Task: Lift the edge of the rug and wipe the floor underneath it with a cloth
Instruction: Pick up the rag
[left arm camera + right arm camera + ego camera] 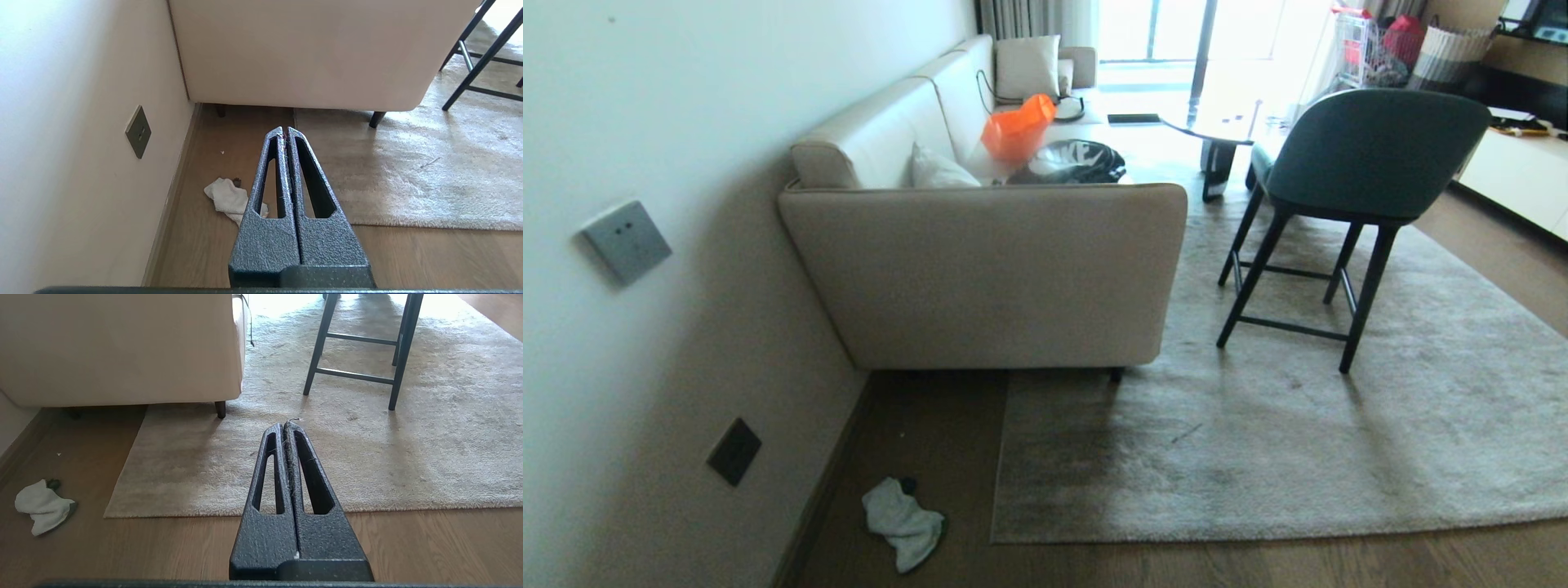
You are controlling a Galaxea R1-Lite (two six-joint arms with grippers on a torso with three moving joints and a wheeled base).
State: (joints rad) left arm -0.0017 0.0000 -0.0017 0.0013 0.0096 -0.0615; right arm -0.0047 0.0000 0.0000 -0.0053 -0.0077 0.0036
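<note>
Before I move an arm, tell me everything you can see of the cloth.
The cloth is a small pale rag, soft and crumpled into a loose heap, not spread flat. It lies on the floor in the strip between the wall and the rug edge, nearer the skirting and clear of the rug. A small dark bit sits at its far end; I cannot tell what it is. Neither gripper touches it.
</note>
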